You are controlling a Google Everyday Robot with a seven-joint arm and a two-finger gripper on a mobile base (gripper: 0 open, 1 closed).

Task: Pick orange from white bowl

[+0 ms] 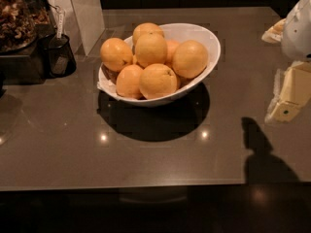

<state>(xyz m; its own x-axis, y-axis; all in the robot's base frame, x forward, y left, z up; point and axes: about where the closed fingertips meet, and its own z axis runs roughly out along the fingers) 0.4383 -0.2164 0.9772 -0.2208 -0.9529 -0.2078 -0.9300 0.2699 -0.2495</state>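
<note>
A wide glossy white bowl with a slanted rim stands on the grey-brown counter, a little left of the middle. It holds several round yellow-orange oranges piled together; the nearest orange lies at the front of the pile, and others sit behind it and to its sides. My gripper is at the right edge of the view, pale yellow and white, well to the right of the bowl and above the counter, apart from the fruit. It holds nothing that I can see.
A small dark cup with a utensil stands at the back left, beside a tall white panel. A container of dark dried pieces sits at the far left. The counter's front edge runs across the lower view.
</note>
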